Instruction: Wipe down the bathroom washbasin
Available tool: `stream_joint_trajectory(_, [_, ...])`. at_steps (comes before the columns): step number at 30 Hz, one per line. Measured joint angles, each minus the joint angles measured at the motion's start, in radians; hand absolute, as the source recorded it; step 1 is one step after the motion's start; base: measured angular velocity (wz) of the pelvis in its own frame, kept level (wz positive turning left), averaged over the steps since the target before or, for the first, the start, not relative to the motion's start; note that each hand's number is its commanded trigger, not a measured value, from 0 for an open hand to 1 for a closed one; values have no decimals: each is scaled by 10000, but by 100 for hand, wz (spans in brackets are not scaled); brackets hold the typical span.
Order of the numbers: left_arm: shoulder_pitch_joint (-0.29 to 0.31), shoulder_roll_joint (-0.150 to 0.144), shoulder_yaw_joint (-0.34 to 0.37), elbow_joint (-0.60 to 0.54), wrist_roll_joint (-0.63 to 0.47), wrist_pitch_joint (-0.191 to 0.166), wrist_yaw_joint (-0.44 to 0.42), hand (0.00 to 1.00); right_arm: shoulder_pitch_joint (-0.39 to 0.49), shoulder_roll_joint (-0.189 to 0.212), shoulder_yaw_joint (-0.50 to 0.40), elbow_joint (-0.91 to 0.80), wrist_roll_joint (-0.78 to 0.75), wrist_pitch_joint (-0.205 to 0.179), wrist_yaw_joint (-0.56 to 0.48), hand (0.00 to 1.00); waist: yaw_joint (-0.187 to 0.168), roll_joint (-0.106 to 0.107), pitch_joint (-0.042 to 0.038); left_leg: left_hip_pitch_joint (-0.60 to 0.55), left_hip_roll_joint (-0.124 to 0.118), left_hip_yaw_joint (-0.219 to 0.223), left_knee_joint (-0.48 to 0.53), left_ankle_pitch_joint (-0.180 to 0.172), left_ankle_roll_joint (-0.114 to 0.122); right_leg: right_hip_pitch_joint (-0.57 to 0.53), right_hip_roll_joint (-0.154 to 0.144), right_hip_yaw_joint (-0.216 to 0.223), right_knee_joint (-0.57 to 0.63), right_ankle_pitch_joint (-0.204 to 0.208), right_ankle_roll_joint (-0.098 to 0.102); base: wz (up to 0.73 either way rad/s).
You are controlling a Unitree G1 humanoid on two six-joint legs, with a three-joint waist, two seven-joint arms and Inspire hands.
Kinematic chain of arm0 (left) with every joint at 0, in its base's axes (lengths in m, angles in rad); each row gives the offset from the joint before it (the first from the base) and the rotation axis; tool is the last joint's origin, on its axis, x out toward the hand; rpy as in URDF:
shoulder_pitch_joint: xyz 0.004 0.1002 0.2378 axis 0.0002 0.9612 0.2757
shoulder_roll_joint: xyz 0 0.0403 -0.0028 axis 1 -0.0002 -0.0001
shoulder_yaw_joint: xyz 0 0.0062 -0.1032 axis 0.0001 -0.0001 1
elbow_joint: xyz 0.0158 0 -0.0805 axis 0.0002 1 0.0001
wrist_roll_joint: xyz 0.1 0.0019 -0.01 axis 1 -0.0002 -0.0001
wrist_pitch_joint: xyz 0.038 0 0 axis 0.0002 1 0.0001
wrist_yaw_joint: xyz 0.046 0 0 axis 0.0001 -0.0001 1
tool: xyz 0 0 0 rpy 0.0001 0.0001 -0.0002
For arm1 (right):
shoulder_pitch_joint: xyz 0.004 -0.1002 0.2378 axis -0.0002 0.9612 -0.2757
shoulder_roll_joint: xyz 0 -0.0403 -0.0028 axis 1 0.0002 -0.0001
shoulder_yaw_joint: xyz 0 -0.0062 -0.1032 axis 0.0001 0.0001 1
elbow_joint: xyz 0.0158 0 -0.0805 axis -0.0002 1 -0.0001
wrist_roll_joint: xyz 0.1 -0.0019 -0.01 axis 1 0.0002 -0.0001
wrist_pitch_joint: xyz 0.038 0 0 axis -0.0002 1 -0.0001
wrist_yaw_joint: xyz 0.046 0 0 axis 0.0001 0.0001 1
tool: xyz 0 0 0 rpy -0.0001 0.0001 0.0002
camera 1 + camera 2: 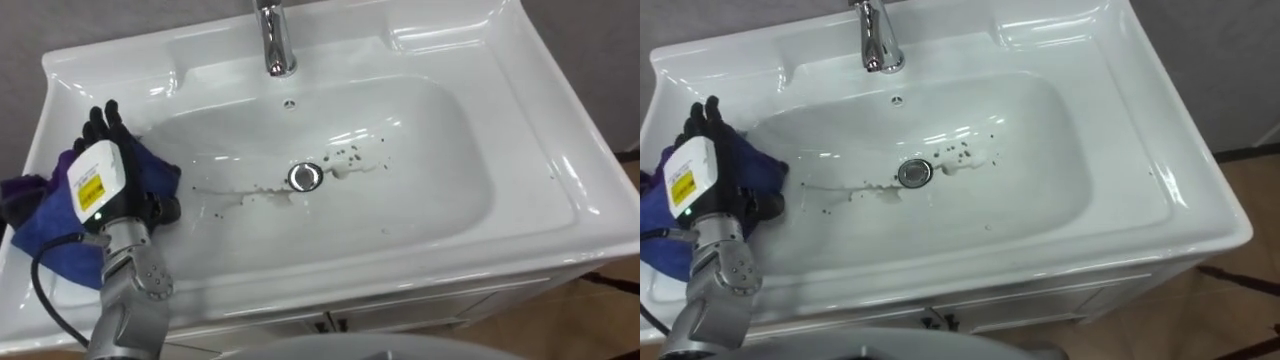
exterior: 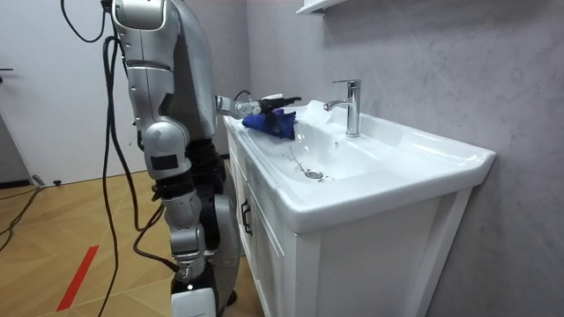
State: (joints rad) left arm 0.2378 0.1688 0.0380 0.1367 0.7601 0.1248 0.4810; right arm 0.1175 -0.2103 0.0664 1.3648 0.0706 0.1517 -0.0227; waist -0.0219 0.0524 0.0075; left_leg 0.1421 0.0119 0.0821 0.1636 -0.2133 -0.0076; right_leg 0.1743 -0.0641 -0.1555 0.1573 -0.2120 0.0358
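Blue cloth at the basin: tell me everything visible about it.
The blue cloth is soft, crumpled fabric, dark blue with a purple fold at its far-left edge. It lies bunched on the white basin, on its left rim, spilling toward the bowl's slope. The left hand rests on top, fingers extended, covering its middle. Whether it is wet cannot be told.
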Motion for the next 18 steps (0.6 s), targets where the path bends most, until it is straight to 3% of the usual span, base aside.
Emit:
stream_joint_trajectory(9, [6,6,-23,-43,8,-110,403,0,-80,7,-3,164,-21,-92,-89,0,-42,-50,-80,-88,-18,-53,72,1,0,-14,-23,-117,-62,1,0,2])
stream_joint_trajectory(18, [9,14,-67,-653,526,-184,402,0,-90,27,118,245,-417,-90,150,0,-37,-54,-81,-158,-17,-73,190,1,0,13,-26,-117,-36,1,0,0])
